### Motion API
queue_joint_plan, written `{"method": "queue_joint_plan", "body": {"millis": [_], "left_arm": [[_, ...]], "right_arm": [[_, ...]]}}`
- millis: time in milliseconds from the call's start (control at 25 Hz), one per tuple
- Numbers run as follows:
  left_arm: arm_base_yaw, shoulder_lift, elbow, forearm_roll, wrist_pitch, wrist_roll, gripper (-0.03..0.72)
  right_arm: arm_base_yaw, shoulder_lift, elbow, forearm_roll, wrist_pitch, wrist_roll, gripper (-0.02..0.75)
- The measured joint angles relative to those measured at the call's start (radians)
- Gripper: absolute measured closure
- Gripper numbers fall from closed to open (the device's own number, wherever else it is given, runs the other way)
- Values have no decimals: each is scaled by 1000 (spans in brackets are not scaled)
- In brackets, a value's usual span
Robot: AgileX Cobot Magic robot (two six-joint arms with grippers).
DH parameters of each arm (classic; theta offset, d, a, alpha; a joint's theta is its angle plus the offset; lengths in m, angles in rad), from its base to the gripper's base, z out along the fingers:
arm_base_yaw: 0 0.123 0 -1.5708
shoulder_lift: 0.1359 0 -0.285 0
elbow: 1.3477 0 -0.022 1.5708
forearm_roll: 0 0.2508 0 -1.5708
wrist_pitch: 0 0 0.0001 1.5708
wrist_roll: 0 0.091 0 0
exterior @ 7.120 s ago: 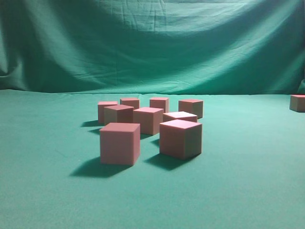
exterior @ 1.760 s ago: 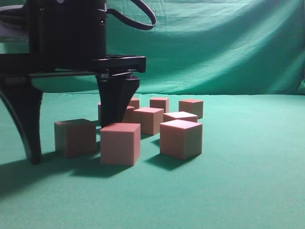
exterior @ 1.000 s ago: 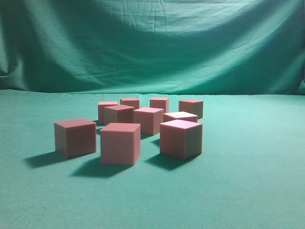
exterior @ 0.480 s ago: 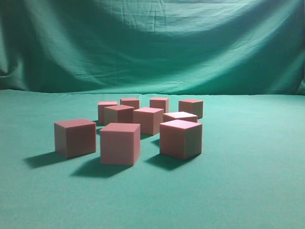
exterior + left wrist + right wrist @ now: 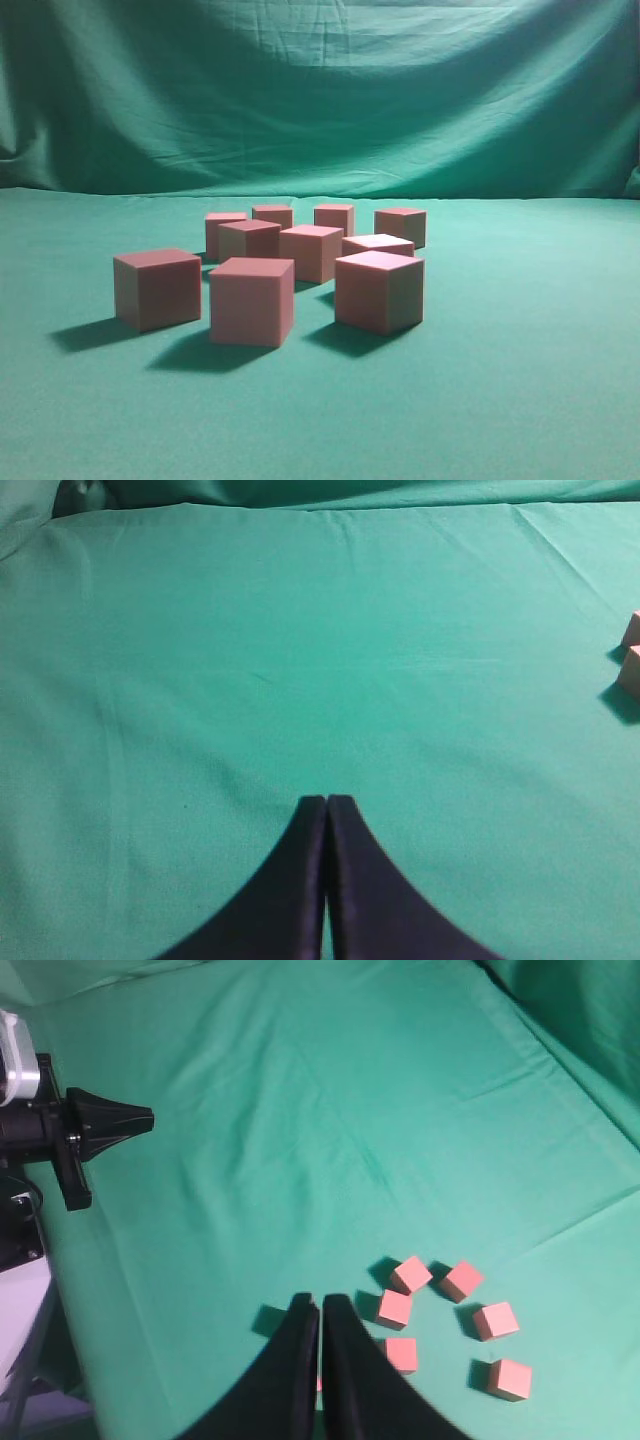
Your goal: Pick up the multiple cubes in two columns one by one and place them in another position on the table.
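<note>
I count ten cubes clustered mid-table in the exterior view, where neither arm appears, while my right gripper hangs high above six of them with jaws pressed together, and my left gripper, likewise closed and empty, faces bare cloth.

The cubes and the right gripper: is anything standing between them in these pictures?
Nothing visible does. In the right wrist view the right gripper hangs shut above the cubes, with only bare green table around them. The left gripper sits far off at the side, not in the path.
</note>
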Motion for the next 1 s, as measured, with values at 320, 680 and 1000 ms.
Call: {"method": "queue_joint_plan", "body": {"millis": [320,680,1000], "left_arm": [[0,0,0,0,0,0,688],[0,0,0,0,0,0,688],[0,0,0,0,0,0,688]], "right_arm": [[-11,-116,106,-54,-21,2,738],[-213,-262,448,-5,-305,2,738],[-412,-473,762,77,-579,2,738]]}}
